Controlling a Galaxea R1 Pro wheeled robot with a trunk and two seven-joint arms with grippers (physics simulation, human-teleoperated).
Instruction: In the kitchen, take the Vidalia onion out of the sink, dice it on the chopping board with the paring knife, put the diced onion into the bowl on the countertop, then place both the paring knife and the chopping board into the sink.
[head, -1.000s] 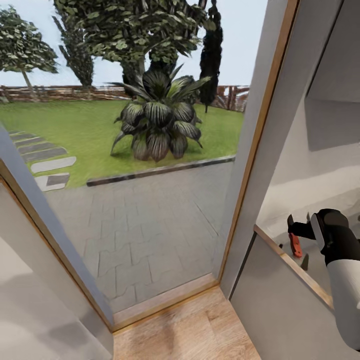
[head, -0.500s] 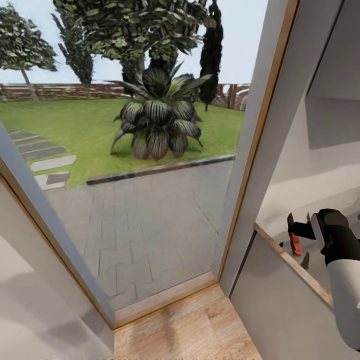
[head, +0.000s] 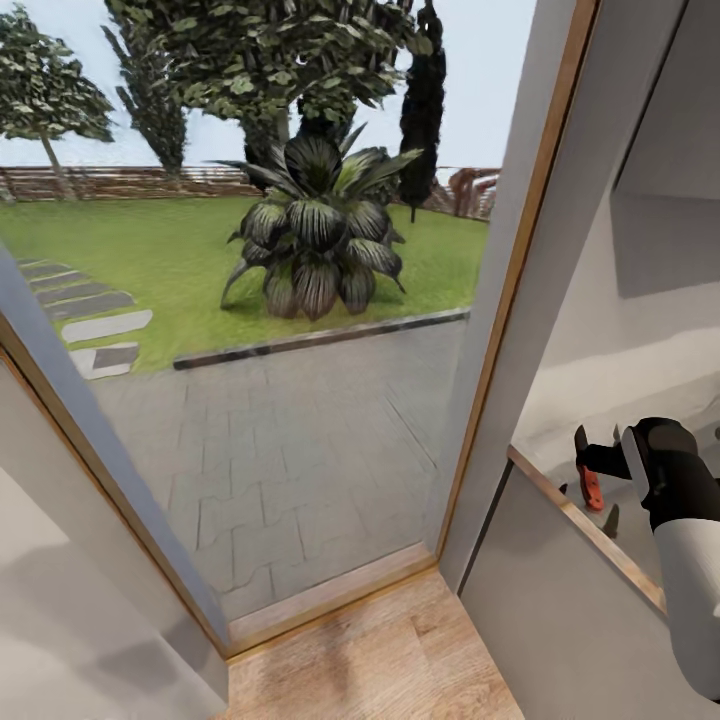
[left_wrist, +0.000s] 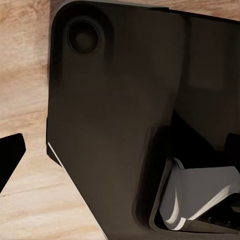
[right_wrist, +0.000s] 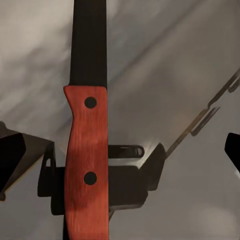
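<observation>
The paring knife (right_wrist: 86, 165), with a red-orange handle and a dark blade, lies flat on the glossy grey countertop (right_wrist: 175, 70). My right gripper (right_wrist: 122, 155) hovers over it, open, one dark fingertip (right_wrist: 12, 160) on each side of the handle and well apart from it. In the head view the right gripper (head: 596, 480) reaches over the countertop's wood front edge (head: 585, 525), with the knife handle (head: 591, 489) between its fingers. The left gripper (left_wrist: 120, 152) looks open, both fingertips (left_wrist: 10, 155) showing. Onion, chopping board, bowl and sink are out of view.
The head faces a tall glass door (head: 300, 400) onto a paved patio, lawn and a large plant (head: 315, 245). A wood-trimmed door frame (head: 505, 300) separates it from the counter cabinet (head: 560, 620). The left wrist looks down at my dark base (left_wrist: 115, 125) over the wooden floor (left_wrist: 25, 75).
</observation>
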